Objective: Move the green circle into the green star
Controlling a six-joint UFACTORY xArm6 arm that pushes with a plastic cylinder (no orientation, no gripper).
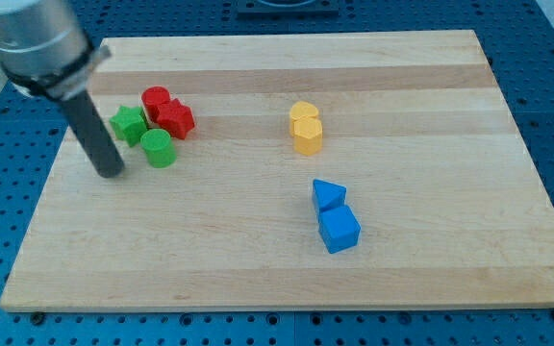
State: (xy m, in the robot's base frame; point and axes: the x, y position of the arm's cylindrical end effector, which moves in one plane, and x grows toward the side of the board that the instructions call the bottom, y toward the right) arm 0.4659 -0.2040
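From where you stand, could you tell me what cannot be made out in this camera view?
- My tip: it sits at the view's left of the green circle, but whether it touches the board is unclear.
- Green star: its left edge is close to my rod, but in full view.
- Red blocks: pressed together, so their exact shapes are unclear.
- Yellow blocks: the boundary between them is hard to see.
- My arm: cut off by the view's top left edge and blurred.

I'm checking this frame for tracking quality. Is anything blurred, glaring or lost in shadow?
Camera view: lighting is even and soft, no glare on the board. The arm's upper housing at the view's top left is blurred, but my tip is sharp, left of the green circle and below the green star. Block shadows are faint and short.
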